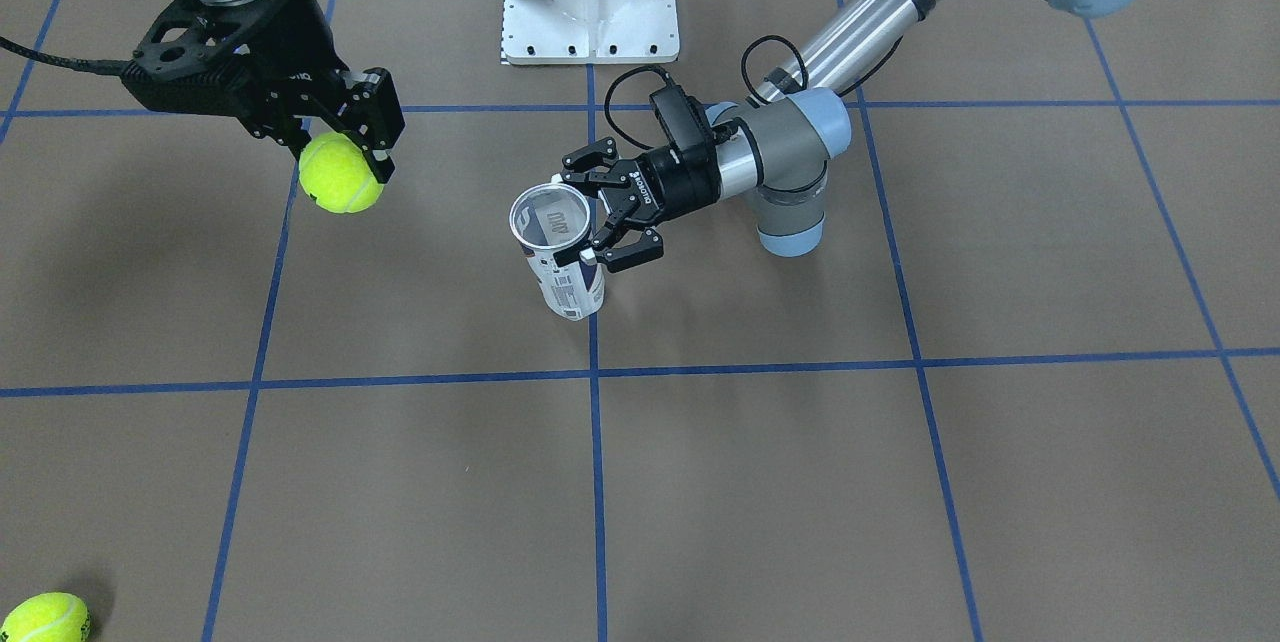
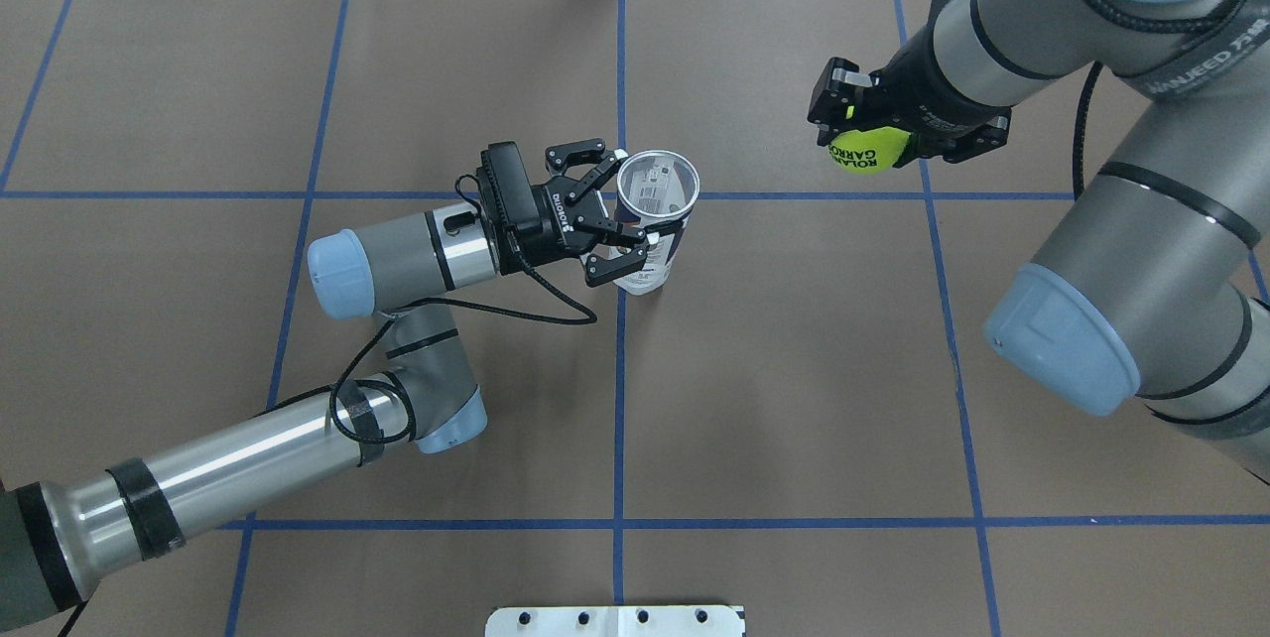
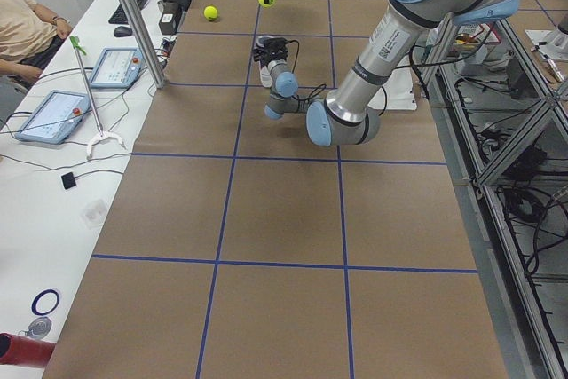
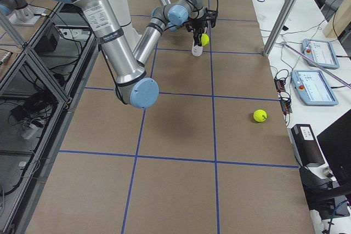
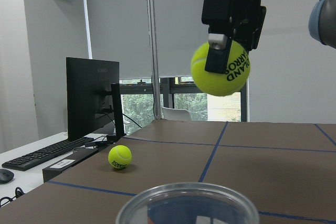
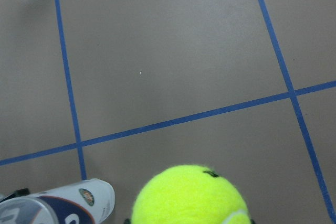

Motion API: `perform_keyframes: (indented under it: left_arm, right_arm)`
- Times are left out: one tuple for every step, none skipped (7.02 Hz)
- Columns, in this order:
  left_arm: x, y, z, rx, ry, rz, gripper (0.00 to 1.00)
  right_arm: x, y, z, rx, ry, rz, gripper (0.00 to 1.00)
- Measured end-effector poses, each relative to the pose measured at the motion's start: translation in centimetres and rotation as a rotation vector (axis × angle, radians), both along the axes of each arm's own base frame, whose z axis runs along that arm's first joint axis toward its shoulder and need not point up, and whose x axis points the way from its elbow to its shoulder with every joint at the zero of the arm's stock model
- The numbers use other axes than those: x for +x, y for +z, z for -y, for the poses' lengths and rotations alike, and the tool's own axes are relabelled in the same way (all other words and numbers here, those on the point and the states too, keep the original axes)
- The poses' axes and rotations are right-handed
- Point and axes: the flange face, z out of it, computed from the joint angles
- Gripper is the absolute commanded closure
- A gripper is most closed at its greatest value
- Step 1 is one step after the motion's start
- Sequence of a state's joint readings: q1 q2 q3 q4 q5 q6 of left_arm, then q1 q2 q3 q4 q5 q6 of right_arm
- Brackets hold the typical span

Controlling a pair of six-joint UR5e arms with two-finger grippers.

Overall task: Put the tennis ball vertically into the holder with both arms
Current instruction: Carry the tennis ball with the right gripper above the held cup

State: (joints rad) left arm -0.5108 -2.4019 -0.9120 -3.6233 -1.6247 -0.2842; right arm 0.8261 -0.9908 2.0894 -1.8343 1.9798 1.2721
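Brown paper with blue tape lines covers the table [image 2: 794, 399]. From the left of our overhead view, the left gripper [image 2: 619, 208] reaches in level, jaws spread nearly full, one finger on either side of the holder [image 2: 657, 242], which stands upright near the middle. Whether the fingers press on it we cannot tell. We judge this can light, thin-walled, slick and tippy, best held gently mid-wall below the rim. Well apart, at three o'clock from it, the right gripper [image 2: 871, 141] hangs clamped on a tennis ball [image 1: 341, 174], which looks felted, springy and easy to keep hold of.
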Motion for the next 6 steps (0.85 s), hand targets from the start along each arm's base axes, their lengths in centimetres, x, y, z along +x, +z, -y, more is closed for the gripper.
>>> perform_keyframes:
  left_arm:
    - [-0.1,-0.1,0.0,-0.003,0.004,-0.005,0.31]
    - [-0.1,-0.2,0.0,-0.005,0.006,-0.008,0.31]
    - [-0.1,-0.2,0.0,-0.006,0.006,-0.009,0.31]
    - [-0.1,-0.3,-0.1,-0.006,0.007,-0.01,0.31]
    - [-0.1,-0.3,-0.1,-0.005,0.007,-0.01,0.31]
    - [-0.1,-0.3,-0.1,-0.005,0.007,-0.01,0.31]
  right_arm:
    - [-0.4,-1.4,0.1,-0.004,0.009,0.016,0.83]
    - [-1.4,-3.4,0.5,-0.018,0.021,0.037,0.82]
    - [-2.8,-5.4,0.8,-0.035,0.027,0.052,0.8]
    - [-4.6,-7.4,1.1,-0.052,0.03,0.06,0.79]
    - [-6.4,-8.9,1.3,-0.063,0.03,0.061,0.75]
    - [-8.2,-9.8,1.1,-0.064,0.027,0.054,0.7]
